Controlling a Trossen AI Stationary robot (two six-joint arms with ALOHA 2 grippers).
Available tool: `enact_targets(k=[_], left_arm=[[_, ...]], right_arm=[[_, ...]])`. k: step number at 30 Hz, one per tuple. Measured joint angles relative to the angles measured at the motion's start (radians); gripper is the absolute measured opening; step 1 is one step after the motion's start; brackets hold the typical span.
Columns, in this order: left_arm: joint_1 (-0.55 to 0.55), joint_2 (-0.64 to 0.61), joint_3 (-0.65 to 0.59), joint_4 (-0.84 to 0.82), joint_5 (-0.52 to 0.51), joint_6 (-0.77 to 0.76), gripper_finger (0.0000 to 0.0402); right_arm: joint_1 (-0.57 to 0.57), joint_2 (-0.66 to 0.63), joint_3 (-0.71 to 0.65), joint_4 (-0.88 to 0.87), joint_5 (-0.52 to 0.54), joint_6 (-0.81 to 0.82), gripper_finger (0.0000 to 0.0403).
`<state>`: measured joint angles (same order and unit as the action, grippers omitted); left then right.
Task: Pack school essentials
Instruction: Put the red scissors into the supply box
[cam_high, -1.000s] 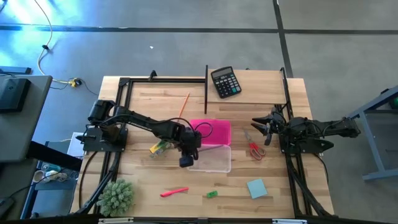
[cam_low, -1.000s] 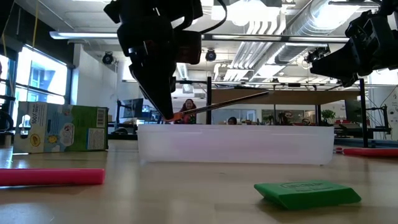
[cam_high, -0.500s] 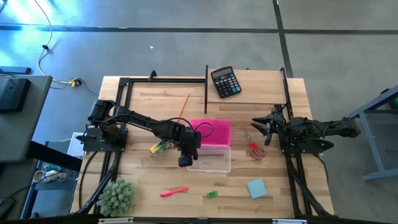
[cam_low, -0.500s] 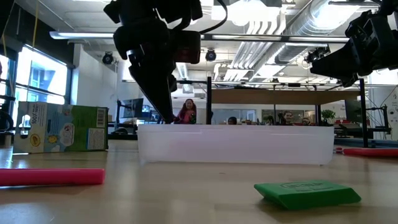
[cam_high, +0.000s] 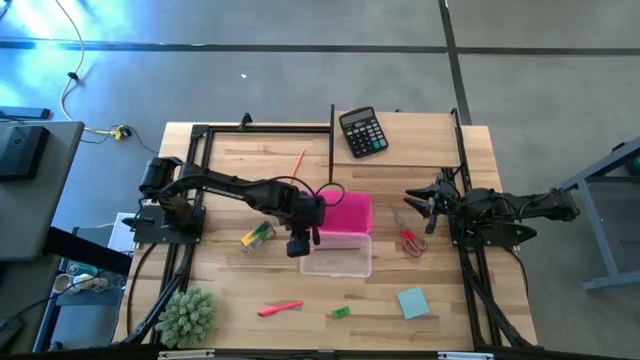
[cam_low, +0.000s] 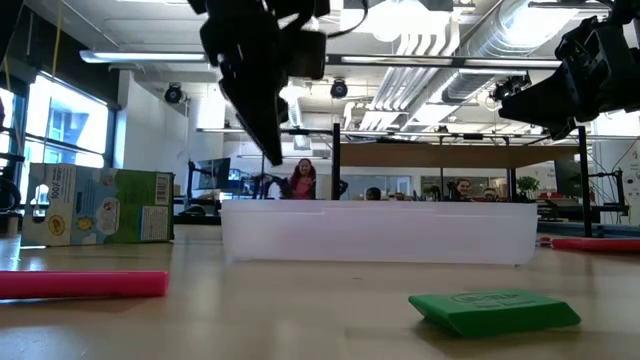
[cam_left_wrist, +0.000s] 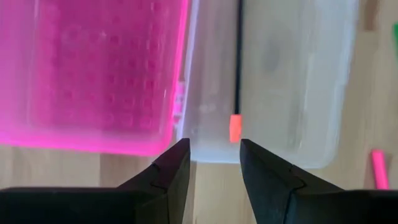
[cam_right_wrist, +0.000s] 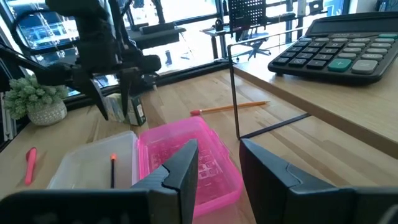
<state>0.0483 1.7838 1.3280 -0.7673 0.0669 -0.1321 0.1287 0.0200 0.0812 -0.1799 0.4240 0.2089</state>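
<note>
My left gripper (cam_high: 300, 243) is open and empty, hovering above the left end of the clear box (cam_high: 338, 256); it also shows in the left wrist view (cam_left_wrist: 214, 146) and the low view (cam_low: 272, 155). A dark thin pencil (cam_left_wrist: 238, 62) with an orange end lies along the box's floor. The pink lid (cam_high: 340, 212) lies flat beside the box on its far side. The orange pencil (cam_high: 298, 165), crayon box (cam_high: 257, 236), red-handled scissors (cam_high: 410, 234), pink-red marker (cam_high: 280, 308), green piece (cam_high: 341, 312) and blue notepad (cam_high: 412, 302) lie on the table. My right gripper (cam_high: 415, 205) waits open at the right.
A black calculator (cam_high: 362, 131) lies at the far edge. A spiky green plant ball (cam_high: 187, 315) stands at the near left corner. A thin black upright rod (cam_right_wrist: 234, 87) stands behind the lid. People sit in the room beyond the table (cam_low: 300, 178).
My left gripper held the dark pencil slanting over the clear box and has let it go. The pencil has dropped into the box and now lies along its floor. The gripper has then gone up and a little toward the table's far edge.
</note>
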Motion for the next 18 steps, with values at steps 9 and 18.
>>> enact_targets(k=[9, 18], left_arm=[[-0.016, -0.035, 0.022, -0.088, 0.000, 0.065, 0.0131], [-0.045, -0.100, -0.110, -0.026, 0.001, 0.006, 0.0131]], right_arm=[[0.000, 0.000, 0.000, 0.023, -0.015, 0.021, 0.0108], [0.000, 0.019, 0.025, 0.043, -0.018, 0.035, 0.0109]])
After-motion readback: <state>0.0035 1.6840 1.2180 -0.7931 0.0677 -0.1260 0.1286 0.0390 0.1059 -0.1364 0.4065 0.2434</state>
